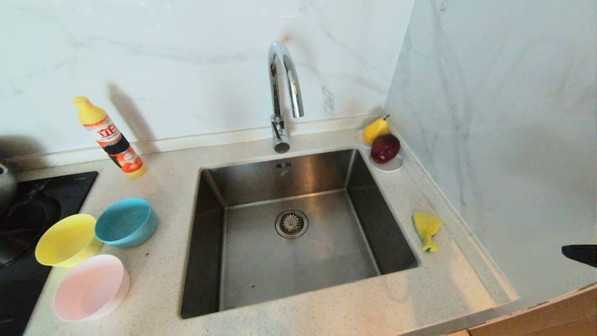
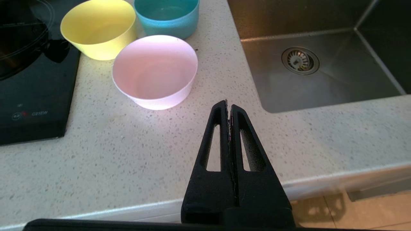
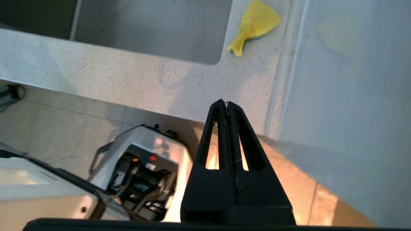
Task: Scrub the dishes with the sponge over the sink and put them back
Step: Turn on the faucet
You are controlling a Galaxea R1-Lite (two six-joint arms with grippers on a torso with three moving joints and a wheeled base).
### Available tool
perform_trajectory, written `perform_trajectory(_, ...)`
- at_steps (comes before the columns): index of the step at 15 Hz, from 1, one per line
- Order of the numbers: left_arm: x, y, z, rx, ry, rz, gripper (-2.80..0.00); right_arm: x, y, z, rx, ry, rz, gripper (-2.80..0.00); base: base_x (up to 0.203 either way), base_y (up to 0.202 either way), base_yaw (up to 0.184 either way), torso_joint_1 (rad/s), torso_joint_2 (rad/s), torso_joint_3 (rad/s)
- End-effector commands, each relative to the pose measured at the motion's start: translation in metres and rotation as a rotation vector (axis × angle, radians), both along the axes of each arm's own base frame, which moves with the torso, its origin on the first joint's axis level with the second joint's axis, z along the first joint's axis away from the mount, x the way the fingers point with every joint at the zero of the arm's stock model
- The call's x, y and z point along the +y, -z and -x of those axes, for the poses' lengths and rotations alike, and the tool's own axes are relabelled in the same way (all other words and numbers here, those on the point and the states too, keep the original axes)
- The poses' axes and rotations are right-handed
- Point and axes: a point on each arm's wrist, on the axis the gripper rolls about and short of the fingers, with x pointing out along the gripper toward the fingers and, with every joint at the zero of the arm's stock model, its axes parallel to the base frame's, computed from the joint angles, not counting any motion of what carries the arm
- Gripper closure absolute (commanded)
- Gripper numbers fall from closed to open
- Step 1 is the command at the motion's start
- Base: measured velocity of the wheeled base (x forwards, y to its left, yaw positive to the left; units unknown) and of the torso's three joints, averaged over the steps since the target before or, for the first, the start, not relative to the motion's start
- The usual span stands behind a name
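**Bowls and sponge lie on the worktop, both grippers empty**

Three small round plastic bowls stand close together on the speckled pale stone worktop [image 1: 326, 322] to the left of the sink: the yellow bowl [image 1: 67, 240], the light blue bowl [image 1: 126, 222] just beside it toward the wall, and the pale pink bowl [image 1: 91, 287] nearest the front edge. All three sit upright with open mouths up. The small yellow fan-shaped sponge with a thin green scouring layer [image 1: 426, 230] lies flat on the worktop to the right of the sink, its narrow tail toward the front edge, near the marble side wall [image 1: 489, 116].

The large square brushed stainless-steel sink [image 1: 298, 261] lies between them, with its round drain strainer [image 1: 291, 223] in the middle and the chrome gooseneck tap [image 1: 282, 93] behind it.

The left gripper [image 2: 228, 104] hangs over the front part of the worktop, near the pink bowl but apart from it, its jaws pressed together and holding nothing. The right gripper [image 3: 227, 103] is off the front right corner of the worktop, well apart from the sponge, jaws likewise closed on nothing; in the head view only a dark tip shows at the right edge.

Beyond the bowls are a black hob [image 1: 28, 224] and a yellow-capped detergent bottle [image 1: 112, 139]. A small white saucer [image 1: 389, 165] by the back right corner of the sink carries a yellow pear [image 1: 375, 129] and a dark red apple [image 1: 385, 148].
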Motion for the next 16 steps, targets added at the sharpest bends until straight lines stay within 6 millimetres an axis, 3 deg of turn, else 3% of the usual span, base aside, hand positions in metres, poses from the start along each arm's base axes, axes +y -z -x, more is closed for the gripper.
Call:
perform_trajectory(1,0.000,0.000,0.000,0.003,0.000,0.000,0.00,0.004,0.003,-0.009,0.046,-0.015,-0.007,0.00,0.000,0.000,0.000,0.000,0.00,0.000)
perform_trajectory(5,0.000,0.000,0.000,0.003,0.000,0.000,0.00,0.004,-0.011,0.027,-0.074,-0.041,-0.019,0.00,0.000,0.000,0.000,0.000,0.00,0.000)
perform_trajectory(11,0.000,0.000,0.000,0.003,0.000,0.000,0.00,-0.005,-0.004,0.106,-0.272,-0.097,-0.061,0.00,0.000,0.000,0.000,0.016,0.01,-0.007)
perform_trajectory(14,0.000,0.000,0.000,0.003,0.000,0.000,0.00,-0.006,-0.018,0.122,-0.312,-0.173,-0.097,0.00,0.000,0.000,0.000,0.000,0.00,0.000)
perform_trajectory(16,0.000,0.000,0.000,0.003,0.000,0.000,0.00,-0.005,-0.028,0.121,-0.306,-0.217,-0.112,0.00,0.000,0.000,0.000,0.000,0.00,0.000)
